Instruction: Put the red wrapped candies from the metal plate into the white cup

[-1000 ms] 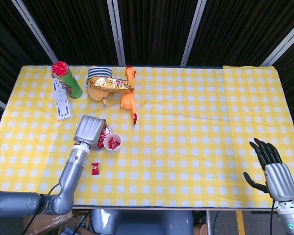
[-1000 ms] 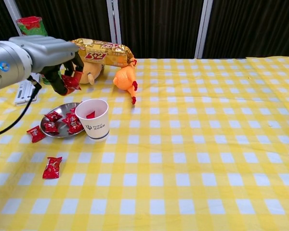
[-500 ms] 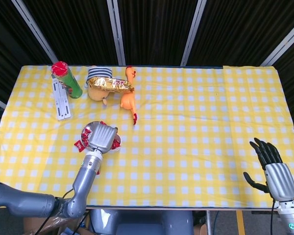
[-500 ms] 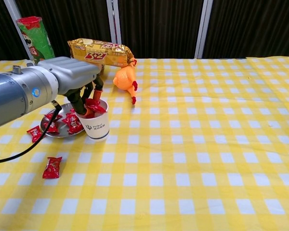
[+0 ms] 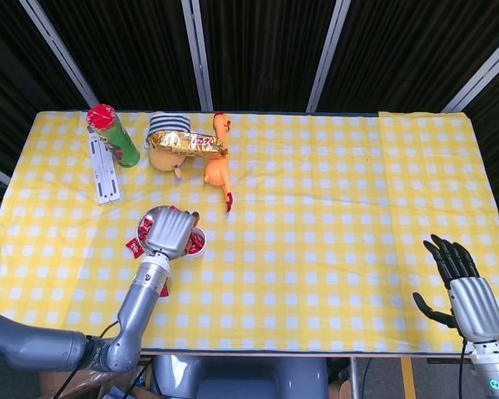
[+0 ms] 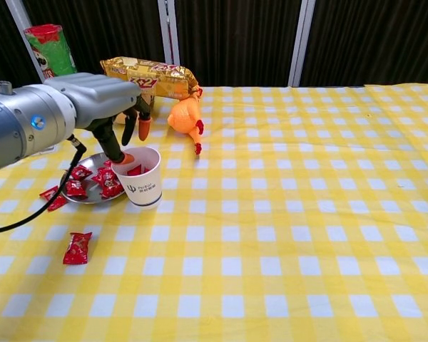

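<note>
Starting at the back left corner of the table (image 5: 341, 216): seeing a green can (image 6: 50, 48) with a red lid standing up there. Not managing to read the words on it. Finding a flat white bar (image 5: 105, 170) lying just beside the can, nearer the front.

Moving right a little: seeing a metal plate (image 6: 91, 200) sitting near the left edge, with red candies (image 6: 107, 182) lying on it. Spotting one loose candy (image 6: 53, 197) lying on the cloth, touching the plate's left rim. Spotting a stray candy (image 6: 78, 247) lying nearer the front edge, apart from the plate.

Looking just right of the plate: finding the white cup (image 6: 141, 182) standing up, touching the plate. Seeing a small grey mark printed on it, too small for reading. Seeing a dropped candy (image 6: 135, 170) lying inside the cup.

Looking above the cup: seeing the left hand (image 6: 103, 100) hanging right over it, fingers spread apart and pointing down, one fingertip (image 6: 125, 158) reaching the cup's rim. Holding nothing, as far as showing.

Looking toward the back edge: seeing a gold snack bag (image 6: 146, 77) with red writing looking like "3+2", resting on a soft toy (image 5: 168, 133) wearing a stripy hat. Seeing an orange rubber chicken (image 6: 187, 117) lying just right of it.

Going far right, over the front right corner: seeing the right hand (image 5: 466, 291) staying off the table, fingers spread wide, gripping nothing.
</note>
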Robot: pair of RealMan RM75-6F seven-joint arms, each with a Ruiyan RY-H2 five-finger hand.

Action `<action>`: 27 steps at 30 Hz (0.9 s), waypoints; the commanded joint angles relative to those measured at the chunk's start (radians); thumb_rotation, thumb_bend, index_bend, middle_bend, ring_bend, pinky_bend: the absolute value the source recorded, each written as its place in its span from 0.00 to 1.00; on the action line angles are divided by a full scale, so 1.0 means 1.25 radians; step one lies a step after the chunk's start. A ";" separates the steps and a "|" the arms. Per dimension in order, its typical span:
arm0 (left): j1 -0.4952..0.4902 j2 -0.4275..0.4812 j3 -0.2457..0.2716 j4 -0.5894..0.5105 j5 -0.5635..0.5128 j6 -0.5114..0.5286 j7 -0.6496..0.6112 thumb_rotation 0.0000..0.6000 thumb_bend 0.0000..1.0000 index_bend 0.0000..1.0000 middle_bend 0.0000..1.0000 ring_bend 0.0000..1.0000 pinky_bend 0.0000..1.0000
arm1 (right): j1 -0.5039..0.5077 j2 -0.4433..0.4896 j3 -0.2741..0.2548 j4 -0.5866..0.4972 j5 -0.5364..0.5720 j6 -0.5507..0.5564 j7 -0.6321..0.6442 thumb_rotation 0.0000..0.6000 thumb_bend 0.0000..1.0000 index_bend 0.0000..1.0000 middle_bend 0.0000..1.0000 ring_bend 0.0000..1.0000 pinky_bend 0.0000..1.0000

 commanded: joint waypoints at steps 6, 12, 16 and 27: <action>0.031 0.064 0.006 -0.006 -0.001 0.002 -0.032 1.00 0.32 0.35 0.40 0.93 0.95 | 0.000 0.000 0.001 0.000 0.003 -0.002 0.000 1.00 0.39 0.00 0.00 0.00 0.00; 0.046 0.084 0.015 0.032 -0.030 -0.025 -0.052 1.00 0.30 0.22 0.32 0.93 0.95 | 0.001 -0.001 -0.001 -0.002 0.004 -0.006 0.000 1.00 0.39 0.00 0.00 0.00 0.00; 0.044 0.074 0.020 0.076 -0.061 -0.051 -0.048 1.00 0.28 0.20 0.28 0.93 0.95 | 0.002 0.000 0.000 -0.002 0.005 -0.008 0.001 1.00 0.39 0.00 0.00 0.00 0.00; 0.017 0.010 0.029 0.185 -0.122 -0.111 -0.018 1.00 0.27 0.19 0.25 0.93 0.95 | 0.004 0.002 0.001 -0.004 0.009 -0.012 0.008 1.00 0.39 0.00 0.00 0.00 0.00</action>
